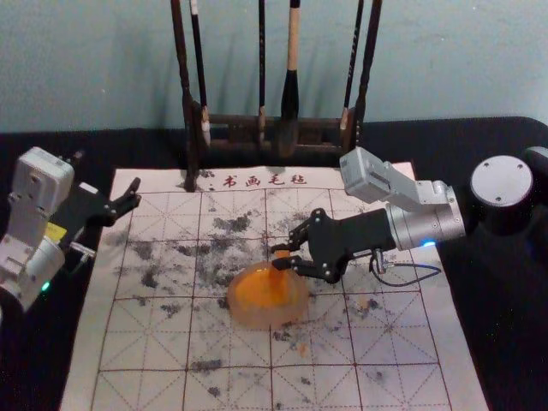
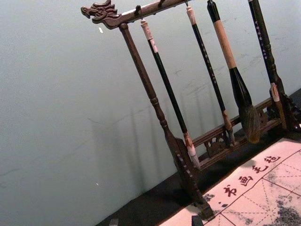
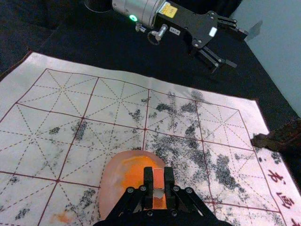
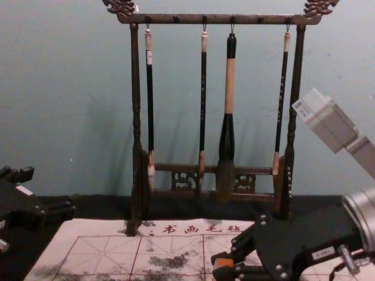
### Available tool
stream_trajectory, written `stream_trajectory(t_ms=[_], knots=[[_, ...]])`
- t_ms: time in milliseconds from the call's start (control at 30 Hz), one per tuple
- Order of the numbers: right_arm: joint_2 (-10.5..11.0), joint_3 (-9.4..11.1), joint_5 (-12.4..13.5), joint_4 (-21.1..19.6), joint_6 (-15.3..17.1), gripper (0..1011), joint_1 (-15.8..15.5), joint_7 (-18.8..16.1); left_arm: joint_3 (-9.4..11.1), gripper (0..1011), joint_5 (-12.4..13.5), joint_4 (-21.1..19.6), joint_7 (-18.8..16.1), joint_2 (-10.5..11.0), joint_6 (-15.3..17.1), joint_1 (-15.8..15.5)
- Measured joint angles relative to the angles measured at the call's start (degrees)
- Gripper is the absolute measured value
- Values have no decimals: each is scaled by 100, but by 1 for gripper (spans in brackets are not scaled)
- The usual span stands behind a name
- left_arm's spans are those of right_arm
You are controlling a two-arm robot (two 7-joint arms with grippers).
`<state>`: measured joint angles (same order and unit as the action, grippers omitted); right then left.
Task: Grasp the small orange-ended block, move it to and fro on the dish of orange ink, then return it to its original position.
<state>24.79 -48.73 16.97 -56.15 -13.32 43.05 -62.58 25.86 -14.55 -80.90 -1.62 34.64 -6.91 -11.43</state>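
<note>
Over the upper right part of the round dish of orange ink [image 1: 243, 308], my right gripper [image 1: 279, 257] is shut on the small orange-ended block [image 1: 281, 259]. In the right wrist view the block [image 3: 158, 179] stands between the fingertips of the right gripper [image 3: 159, 182], above the orange patch in the dish [image 3: 113, 181]. Whether its lower end touches the ink cannot be told. The chest view also has the block [image 4: 223, 263] held. My left gripper [image 1: 108, 174] is parked open at the mat's left side; its tips show apart in the left wrist view [image 2: 155, 221].
Behind the mat [image 1: 137, 342] stands a dark wooden rack [image 4: 222, 19] with several brushes hanging from it, the largest one [image 4: 229, 88] right of the middle. The felt mat has a red grid and black ink smudges. A plain wall rises behind the rack.
</note>
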Motion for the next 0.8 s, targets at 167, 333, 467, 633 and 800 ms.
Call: stream_trajectory(t_ms=[167, 333, 467, 633, 800], knots=[[90, 10, 8, -149, 36, 136, -63, 23, 0, 1001, 0, 0, 0, 0, 0, 0], [172, 16, 22, -313, 65, 136, -125, 36, 0, 1001, 0, 0, 0, 0, 0, 0], [243, 18, 42, -465, 83, 136, -183, 38, 0, 1001, 0, 0, 0, 0, 0, 0], [289, 6, 60, -576, 104, 136, -224, 38, 0, 1002, 0, 0, 0, 0, 0, 0], [326, -20, 75, -670, 118, 136, -255, 29, 0, 1001, 0, 0, 0, 0, 0, 0]])
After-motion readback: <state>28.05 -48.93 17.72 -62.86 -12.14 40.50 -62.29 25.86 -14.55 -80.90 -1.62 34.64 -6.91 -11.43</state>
